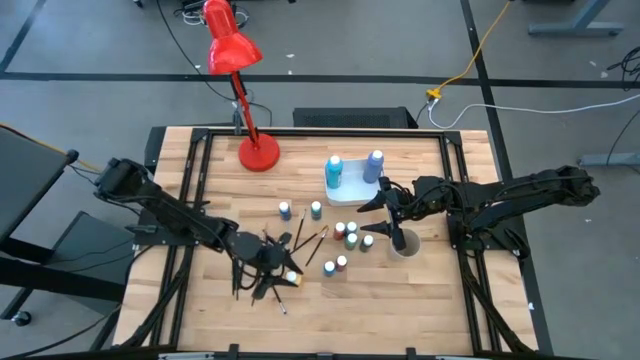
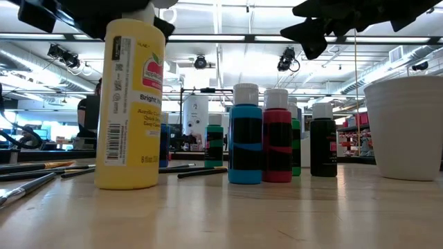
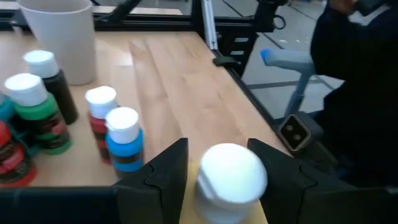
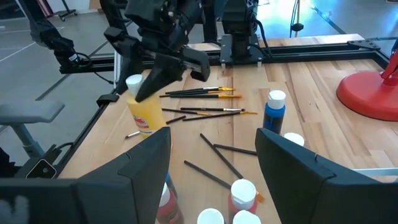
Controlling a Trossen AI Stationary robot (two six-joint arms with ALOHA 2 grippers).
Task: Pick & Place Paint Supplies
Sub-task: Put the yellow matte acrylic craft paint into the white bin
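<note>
Fingers of my left tool (image 3: 214,180) stand apart around the white cap of the yellow paint bottle (image 4: 142,107), upright on the table (image 1: 420,290). I should close squarely below the cap before lifting. My right tool (image 1: 378,200) hovers open over the clustered bottles.

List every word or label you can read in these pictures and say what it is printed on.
"Bright": on the label of the yellow paint bottle, low view.
The smaller print and the barcode on that label are too small to read.
The other bottles' labels show no readable text in any view.
</note>
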